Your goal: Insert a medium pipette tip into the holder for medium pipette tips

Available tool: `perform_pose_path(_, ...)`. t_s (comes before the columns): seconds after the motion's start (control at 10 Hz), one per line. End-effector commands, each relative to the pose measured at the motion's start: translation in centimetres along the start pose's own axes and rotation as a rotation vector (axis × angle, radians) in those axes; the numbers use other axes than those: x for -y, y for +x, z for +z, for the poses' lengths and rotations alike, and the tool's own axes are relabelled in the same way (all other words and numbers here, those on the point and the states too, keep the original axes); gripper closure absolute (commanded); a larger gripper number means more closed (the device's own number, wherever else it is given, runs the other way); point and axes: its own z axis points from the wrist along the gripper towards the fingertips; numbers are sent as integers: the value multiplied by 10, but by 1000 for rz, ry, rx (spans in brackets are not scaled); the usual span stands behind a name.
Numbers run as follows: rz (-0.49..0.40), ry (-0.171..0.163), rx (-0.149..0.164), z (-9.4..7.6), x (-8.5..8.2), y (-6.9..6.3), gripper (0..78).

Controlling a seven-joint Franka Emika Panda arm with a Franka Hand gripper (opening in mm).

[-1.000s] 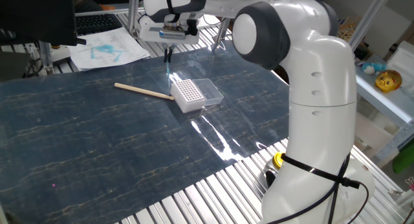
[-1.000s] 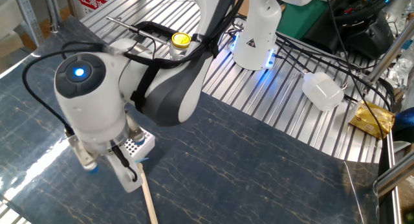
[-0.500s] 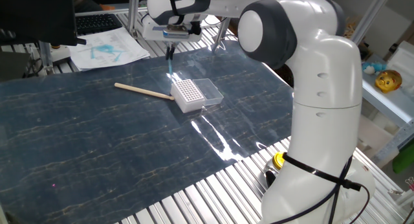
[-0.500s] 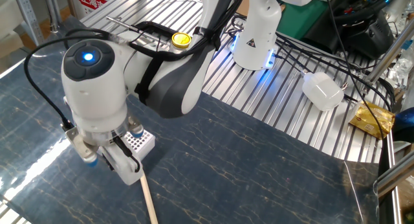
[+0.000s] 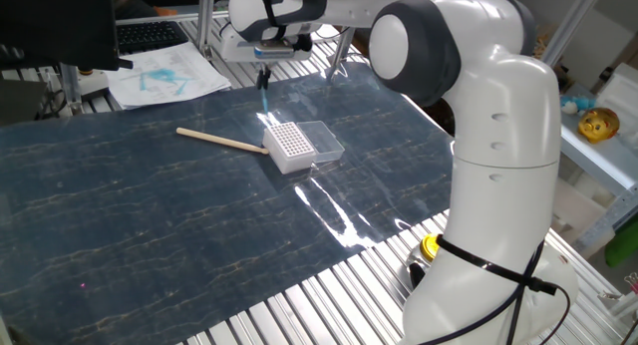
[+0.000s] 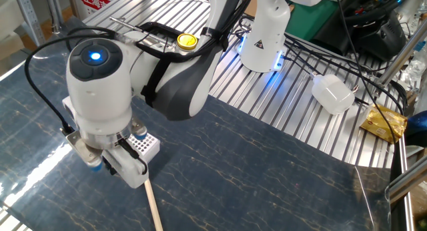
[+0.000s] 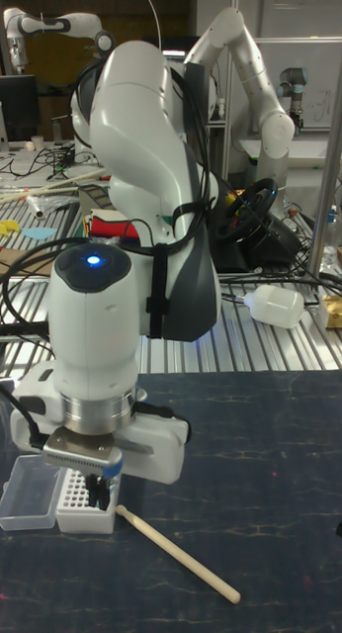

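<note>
The medium pipette tip, a thin teal cone, hangs point-down from my gripper, which is shut on its upper end. It hovers just above the far left corner of the holder, a white box with a grid of holes and a clear lid lying open beside it. In the tall fixed view the gripper stands directly over the holder, its dark fingers close to the hole grid. My wrist hides the fingers in the other fixed view, where only part of the holder shows.
A long wooden stick lies on the dark mat, its end touching the holder's left side. Papers and a keyboard sit at the mat's far edge. A yellow-capped bottle and a white bottle rest on the metal slats.
My gripper has shifted slightly right and upward with the tip still in it. Holder and stick have not moved.
</note>
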Motion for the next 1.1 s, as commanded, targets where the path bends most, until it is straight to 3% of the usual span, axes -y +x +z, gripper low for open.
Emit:
perform_pose_path(0.1, -27, 17, 24, -4, 4, 0, 765)
perform_pose_path(0.6, -30, 22, 7, -4, 5, 0, 765)
perform_pose_path(0.8, -20, 19, -20, -4, 5, 0, 765)
perform_pose_path(0.9, 1, 6, -51, -4, 5, 0, 765)
perform_pose_path(1.1, 12, 5, -60, -4, 5, 0, 765)
